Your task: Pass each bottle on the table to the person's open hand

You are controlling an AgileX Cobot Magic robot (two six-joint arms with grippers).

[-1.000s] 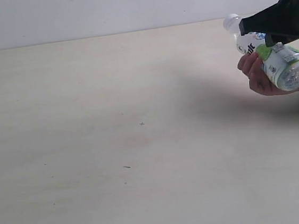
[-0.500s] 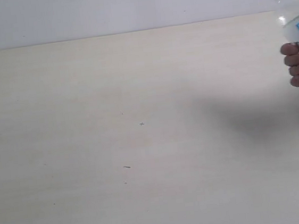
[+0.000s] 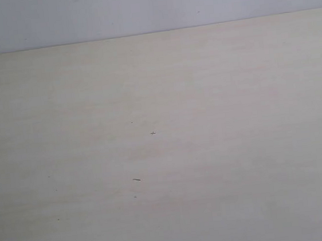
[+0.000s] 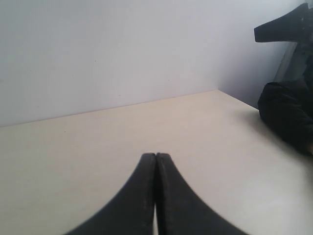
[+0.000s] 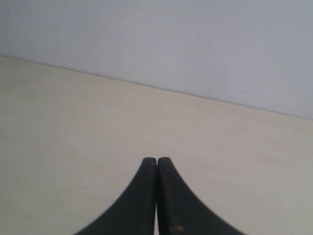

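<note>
Black left gripper (image 4: 155, 157), fingertips pressed flat together, nothing between them. Hovers over the wide pale beige wood-grain tabletop (image 4: 88, 147), running ahead of it to a plain white wall (image 4: 107, 49). Ahead and off to one side, a bulky black shape (image 4: 286, 115) by the tabletop's edge. Black right gripper (image 5: 156, 160) likewise closed tight on nothing, same tabletop below and ahead. Tiny dark specks (image 3: 136, 179) on its surface.
</note>
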